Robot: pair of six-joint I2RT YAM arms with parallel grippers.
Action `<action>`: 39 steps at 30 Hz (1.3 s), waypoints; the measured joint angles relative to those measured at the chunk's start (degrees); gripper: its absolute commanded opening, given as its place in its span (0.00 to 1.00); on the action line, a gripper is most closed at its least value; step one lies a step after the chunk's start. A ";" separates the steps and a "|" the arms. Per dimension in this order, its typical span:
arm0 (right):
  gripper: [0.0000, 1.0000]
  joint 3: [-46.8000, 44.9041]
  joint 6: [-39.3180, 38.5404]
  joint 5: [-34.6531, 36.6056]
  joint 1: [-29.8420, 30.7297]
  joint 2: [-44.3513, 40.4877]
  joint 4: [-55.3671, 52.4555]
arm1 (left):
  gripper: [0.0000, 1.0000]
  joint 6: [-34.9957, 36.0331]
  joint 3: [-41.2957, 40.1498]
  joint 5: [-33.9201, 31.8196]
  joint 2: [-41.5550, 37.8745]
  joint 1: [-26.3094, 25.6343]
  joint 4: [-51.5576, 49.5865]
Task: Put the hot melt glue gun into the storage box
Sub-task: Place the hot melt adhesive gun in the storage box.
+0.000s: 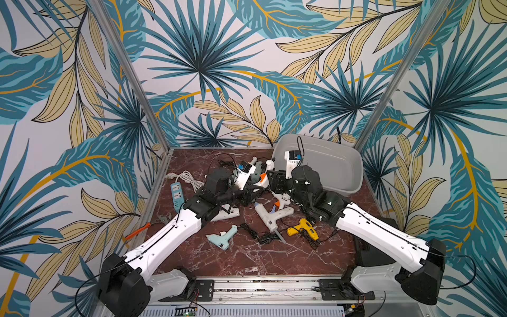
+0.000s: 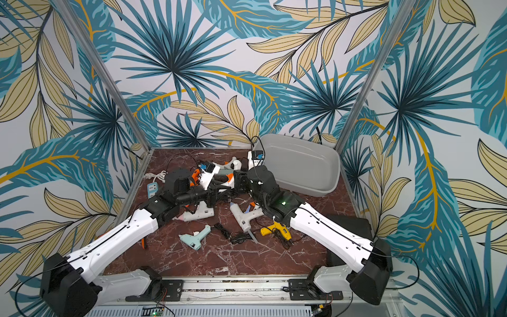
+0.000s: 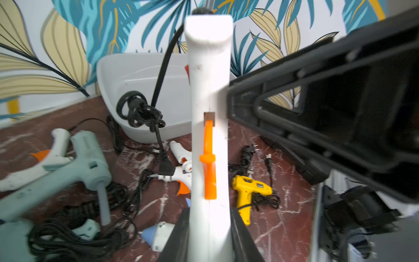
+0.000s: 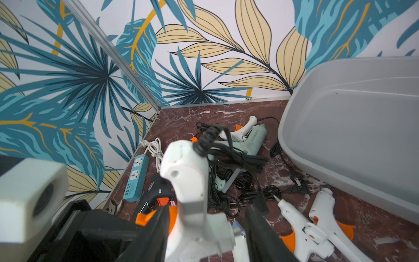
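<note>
The left pincer (image 3: 209,211) is clamped tight on the barrel end of the hot melt glue gun (image 3: 208,79), its black jaws pressed against both white flanks. The right pincer (image 4: 206,207) stands spread around the same gun (image 4: 181,163), with a gap showing on one side. In both top views the two pincers meet head-on over the middle of the tabletop (image 1: 247,260), and the gun (image 1: 262,179) hangs between them above the clutter, just beside the near corner of the storage box (image 1: 354,170) and outside it. The gun is smooth white plastic, pistol-shaped, with a long orange trigger (image 3: 209,158) and a bundled black cord (image 3: 140,111) dangling from its handle. The box is a single light grey tub with sloping glossy walls and a rolled rim, and it stands at the far right of the red-brown, white-veined marbled surface. Lying about are one yellow gun (image 1: 303,229), two pale teal guns, a small one (image 1: 222,237) at the front and a large one (image 4: 247,140) at the back, one black gun (image 4: 158,192) with an orange trigger, and at least four white guns, among them a big one with a blue nozzle (image 1: 271,216). One blue power strip (image 1: 177,196) with a coiled white lead lies at the left edge.
</note>
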 measured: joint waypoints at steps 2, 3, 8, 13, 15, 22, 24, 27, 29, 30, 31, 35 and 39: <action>0.68 1.75 1.16 1.27 0.00 -0.92 -4.09 | 0.00 3.19 -0.96 -3.39 -0.20 -0.20 0.48; 0.68 2.64 1.81 1.68 -0.37 -1.51 -6.01 | 0.00 4.98 -1.51 -5.31 -0.31 -0.33 0.68; 0.70 5.42 6.14 2.95 -3.17 -4.61 -13.40 | 0.00 13.57 -2.82 -14.01 -0.59 -1.86 1.11; 0.76 7.85 9.07 0.39 -4.35 -3.74 -17.66 | 0.00 20.81 -2.64 -20.96 0.00 -3.98 1.38; 0.80 10.19 9.53 -1.57 -4.68 -1.84 -19.08 | 0.00 23.34 -2.05 -23.23 1.03 -4.81 1.01; 0.83 15.54 10.62 -7.58 -5.55 5.18 -20.39 | 0.00 29.33 -0.42 -29.53 4.35 -7.41 1.16; 0.83 16.02 11.04 -8.79 -5.97 7.28 -20.57 | 0.00 30.40 -0.39 -30.51 4.74 -7.98 1.22; 0.82 16.39 11.45 -9.97 -6.40 9.70 -20.68 | 0.00 31.39 -0.39 -31.54 4.92 -8.59 1.57; 0.79 16.59 11.89 -10.32 -6.73 11.10 -20.65 | 0.00 32.04 -0.39 -32.35 4.92 -8.87 1.84; 0.77 16.68 12.11 -10.51 -6.99 11.56 -20.59 | 0.00 32.24 -0.39 -32.61 4.94 -8.87 1.95; 0.75 16.72 12.35 -10.78 -7.21 11.96 -20.50 | 0.00 32.44 -0.39 -32.94 4.98 -8.90 2.12; 0.71 16.76 13.64 -11.28 -7.58 13.05 -19.96 | 0.00 33.09 -0.39 -34.38 4.98 -9.09 2.49; 0.69 16.74 14.75 -11.76 -7.91 13.94 -18.56 | 0.00 33.29 -0.39 -35.69 4.98 -9.14 2.97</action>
